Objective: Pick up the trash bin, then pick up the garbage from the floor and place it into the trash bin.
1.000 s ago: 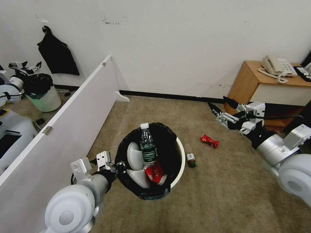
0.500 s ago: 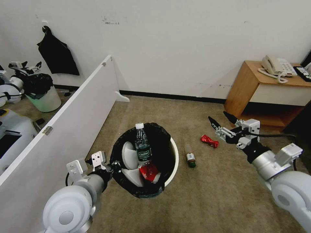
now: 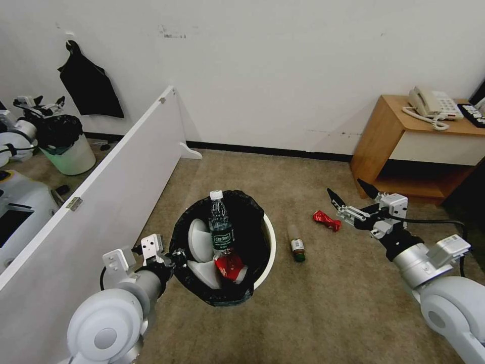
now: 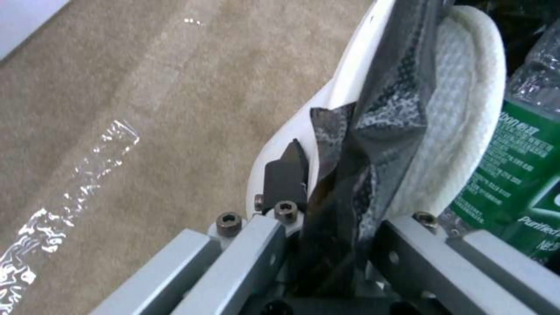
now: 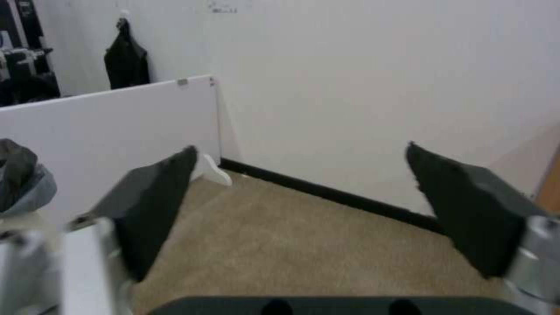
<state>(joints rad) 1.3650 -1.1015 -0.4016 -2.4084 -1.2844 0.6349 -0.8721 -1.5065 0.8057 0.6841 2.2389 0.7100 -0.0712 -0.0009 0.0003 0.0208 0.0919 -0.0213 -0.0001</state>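
The trash bin (image 3: 269, 237) is round and white with a black bag over its rim, and it hangs tilted over the carpet. My left gripper (image 3: 177, 259) is shut on its near rim. In the left wrist view the left gripper (image 4: 332, 188) pinches the bag and the white rim (image 4: 350, 70). Inside lie white slippers (image 3: 198, 237), a green-labelled clear bottle (image 3: 220, 230) and a red-white packet (image 3: 230, 265). On the floor, a crushed red wrapper (image 3: 326, 220) and a small bottle (image 3: 297, 246) are garbage. My right gripper (image 3: 347, 191) is open just right of the wrapper, above the carpet. In the right wrist view the right gripper (image 5: 303, 192) holds nothing.
A white partition board (image 3: 101, 187) runs along the left. A wooden cabinet (image 3: 399, 136) with a telephone (image 3: 432, 106) stands at the right by the wall. A pale green bin (image 3: 70, 154) sits beyond the partition. A strip of clear film (image 4: 76, 188) lies on the carpet.
My right gripper has dropped lower and come in toward the red wrapper, still open. The left arm has carried the bin a little to the left.
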